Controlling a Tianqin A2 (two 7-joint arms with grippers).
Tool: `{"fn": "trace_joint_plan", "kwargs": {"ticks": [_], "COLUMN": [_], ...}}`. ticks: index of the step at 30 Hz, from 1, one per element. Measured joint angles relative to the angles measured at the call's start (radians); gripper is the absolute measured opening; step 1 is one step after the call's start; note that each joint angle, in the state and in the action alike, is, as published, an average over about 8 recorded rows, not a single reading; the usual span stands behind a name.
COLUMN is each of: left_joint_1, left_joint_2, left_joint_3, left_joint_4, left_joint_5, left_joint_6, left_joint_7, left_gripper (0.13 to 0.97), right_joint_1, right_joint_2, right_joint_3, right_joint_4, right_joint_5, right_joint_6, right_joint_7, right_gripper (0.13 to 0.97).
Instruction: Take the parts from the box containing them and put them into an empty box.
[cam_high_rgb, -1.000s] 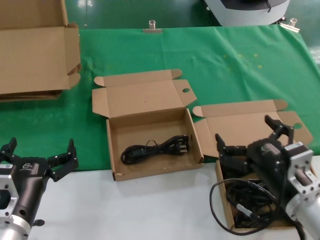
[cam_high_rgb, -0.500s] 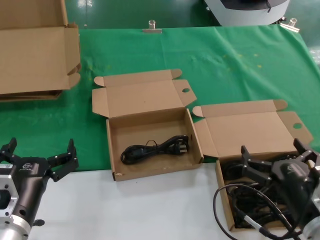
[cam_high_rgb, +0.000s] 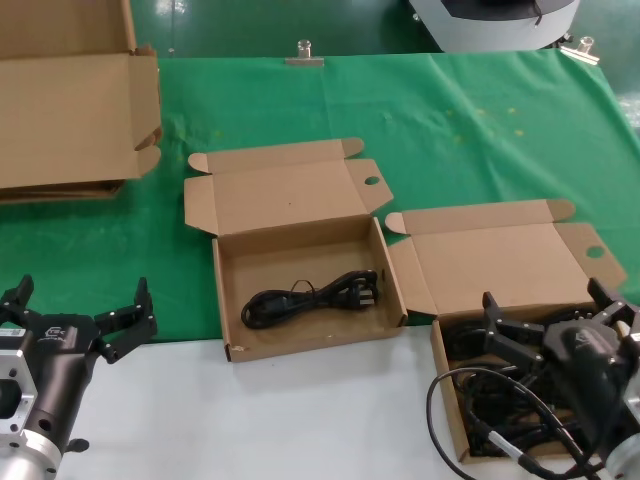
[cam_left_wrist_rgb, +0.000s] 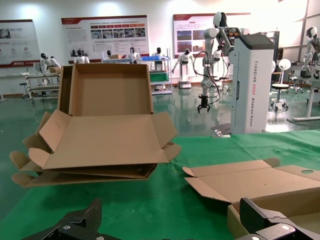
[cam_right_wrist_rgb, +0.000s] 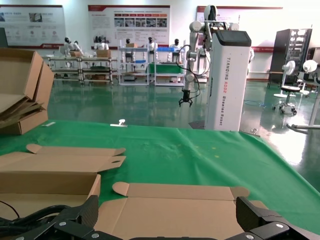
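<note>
Right gripper (cam_high_rgb: 555, 325) hangs over shallow brown cardboard box at right (cam_high_rgb: 452, 405), fingers spread wide, nothing between them. Box holds tangle of black power cords (cam_high_rgb: 500, 400) (loop outside is right arm's own cable).

Middle brown cardboard box with scuffed corner (cam_high_rgb: 225, 320) already holds one coiled black cord (cam_high_rgb: 310, 297).

Left gripper (cam_high_rgb: 75, 322) held up near table edge, fingers spread.

Risks:
- cords interlaced, so pinch likely lifts several
- arm's own cable loop may snag box wall, drag box
- thin cable may slip from fingers
</note>
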Motion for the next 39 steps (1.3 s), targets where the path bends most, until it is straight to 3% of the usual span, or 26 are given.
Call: {"fn": "trace_joint_plan", "kwargs": {"ticks": [39], "left_joint_1": [0.000], "left_joint_2": [0.000], "left_joint_3": [0.000], "left_joint_4": [0.000], "left_joint_5": [0.000], "left_joint_6": [0.000], "left_joint_7": [0.000], "left_gripper": [0.966], "right_joint_1": [0.000], "right_joint_2": [0.000], "right_joint_3": [0.000], "right_joint_4": [0.000], "right_joint_5": [0.000], "right_joint_6": [0.000], "right_joint_7": [0.000], "right_gripper": [0.966]}}
